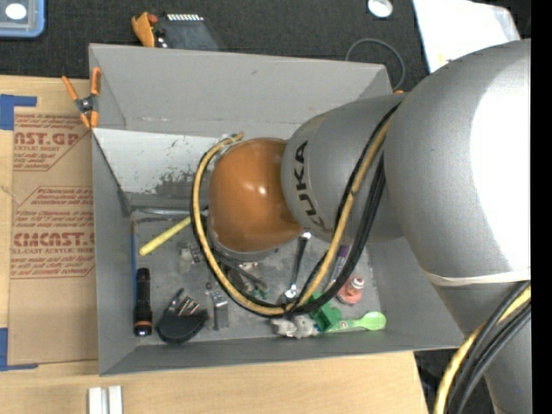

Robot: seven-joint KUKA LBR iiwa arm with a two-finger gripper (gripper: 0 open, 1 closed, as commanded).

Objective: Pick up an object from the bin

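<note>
Your gripper (244, 276) is hanging right of the yellow stick (164, 235), with small grey bits (185, 255) lying between; you cannot tell how open it is. Be lowering it straight, keeping off the stick.

I am counting in the bin (113, 231) one yellow stick (165, 236), one black marker (142, 301), one black oval tag (181, 327), two green plastic pieces (327, 318) and one pink piece (349, 294).

Bin (241, 84): pen (142, 300) along left wall, stick (164, 235) beyond it. Fob (181, 326) near-left. Small heap (332, 317) near-right, under arm (345, 179).
</note>
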